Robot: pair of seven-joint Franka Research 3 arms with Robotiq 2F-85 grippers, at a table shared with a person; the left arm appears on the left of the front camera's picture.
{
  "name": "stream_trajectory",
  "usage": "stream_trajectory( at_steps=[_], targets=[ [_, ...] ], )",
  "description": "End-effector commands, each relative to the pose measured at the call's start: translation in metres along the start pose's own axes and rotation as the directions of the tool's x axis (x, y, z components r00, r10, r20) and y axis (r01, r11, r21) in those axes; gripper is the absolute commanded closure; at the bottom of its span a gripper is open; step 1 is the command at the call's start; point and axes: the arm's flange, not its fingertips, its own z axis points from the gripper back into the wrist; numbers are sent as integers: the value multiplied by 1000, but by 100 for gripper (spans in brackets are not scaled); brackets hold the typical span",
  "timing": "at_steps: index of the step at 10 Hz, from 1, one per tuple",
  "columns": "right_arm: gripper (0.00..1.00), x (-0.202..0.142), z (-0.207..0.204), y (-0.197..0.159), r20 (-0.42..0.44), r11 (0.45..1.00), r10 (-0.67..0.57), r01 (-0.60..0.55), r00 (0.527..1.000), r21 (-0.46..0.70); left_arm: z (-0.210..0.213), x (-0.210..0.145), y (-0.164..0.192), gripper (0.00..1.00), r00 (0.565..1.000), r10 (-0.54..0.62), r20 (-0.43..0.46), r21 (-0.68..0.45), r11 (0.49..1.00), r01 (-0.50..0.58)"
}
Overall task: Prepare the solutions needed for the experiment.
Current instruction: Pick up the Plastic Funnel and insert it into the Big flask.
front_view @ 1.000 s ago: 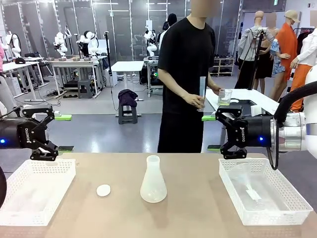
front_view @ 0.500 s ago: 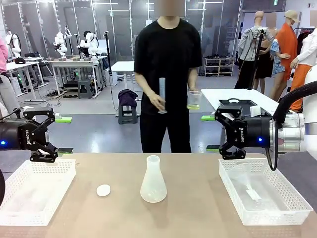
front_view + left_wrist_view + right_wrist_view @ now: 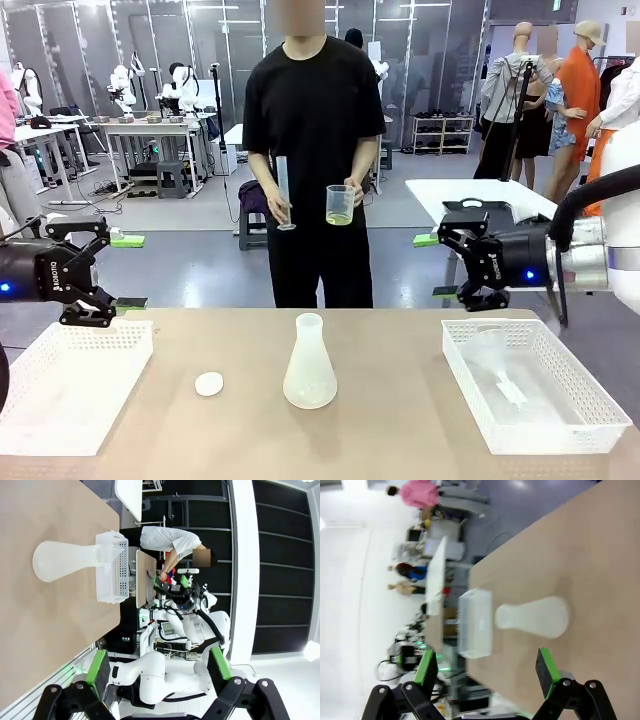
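Note:
Behind the table stands a person holding a clear beaker (image 3: 340, 205) with a shallow layer of pale yellow-green solution (image 3: 339, 217) in one hand and a tall graduated cylinder (image 3: 283, 192) in the other. An empty translucent conical flask (image 3: 309, 364) stands upright at the table's middle; it also appears as the flask (image 3: 67, 560) in the left wrist view and the flask (image 3: 535, 617) in the right wrist view. My left gripper (image 3: 105, 272) hovers open over the left basket's far edge. My right gripper (image 3: 452, 268) hangs open above the right basket's far corner. Both hold nothing.
A white mesh basket (image 3: 100, 345) sits at the table's left. Another basket (image 3: 590, 390) at the right holds clear labware (image 3: 490, 352). A small white disc (image 3: 209, 384) lies left of the flask. Free tabletop surrounds the flask.
The person has walked from the right to behind the table's middle, carrying the beaker and cylinder. My right gripper has shifted slightly right. The left arm has barely moved.

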Motion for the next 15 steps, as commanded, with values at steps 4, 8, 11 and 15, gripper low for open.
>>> stream_trajectory(
  at_steps=[4, 8, 11, 15],
  targets=[
    [0, 116, 25, 29, -267, 811, 450, -515, 852, -279, -1, -1, -3, 0, 1000, 7, -3, -16, 1000, -7],
    [0, 115, 22, 16, -303, 813, 399, -487, 865, -320, -1, -1, -3, 0, 1000, 7, -3, -16, 1000, -7],
    [0, 115, 22, 16, -303, 813, 399, -487, 865, -320, -1, -1, -3, 0, 1000, 7, -3, -16, 1000, -7],
    [0, 156, 17, 13, -547, 553, 616, -806, 567, -214, -1, -1, -3, 0, 1000, 7, -3, -16, 1000, -7]
  ],
)
